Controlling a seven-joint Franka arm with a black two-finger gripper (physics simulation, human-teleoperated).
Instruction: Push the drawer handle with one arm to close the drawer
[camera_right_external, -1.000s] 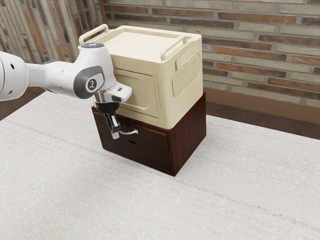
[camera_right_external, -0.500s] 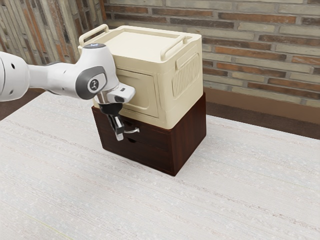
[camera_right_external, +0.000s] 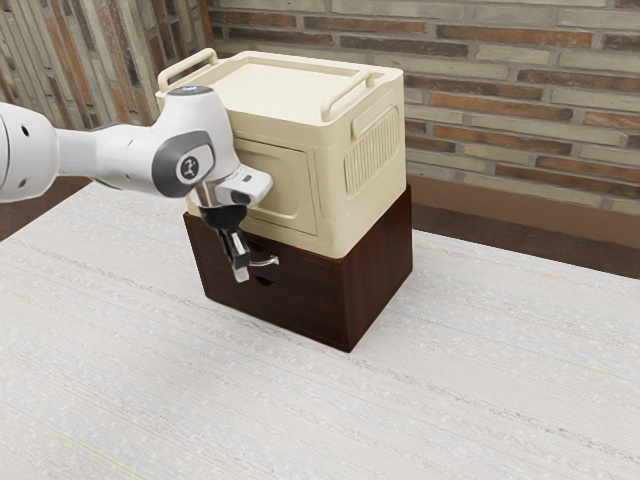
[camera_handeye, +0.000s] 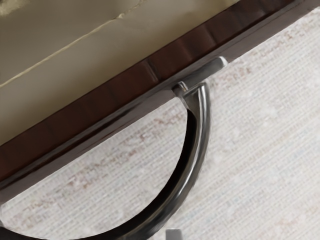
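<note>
Atop the cabinet (camera_right_external: 377, 268) sits a cream box (camera_right_external: 365, 205); I cannot tell if the gripper (camera_right_external: 241, 272) is clenched.

The cabinet (camera_right_external: 375, 270) is dark reddish brown, its curved handle (camera_handeye: 202, 125) silvery grey.

Pincer (camera_right_external: 241, 272) right by metal handle (camera_right_external: 268, 262), dark drawer unit (camera_right_external: 378, 268); cream box (camera_right_external: 362, 205) (side rails, too) on top.

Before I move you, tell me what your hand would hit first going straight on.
Probably the tabletop, since my hand points steeply down; the metal handle is close beside it, but depth there is unclear.
</note>
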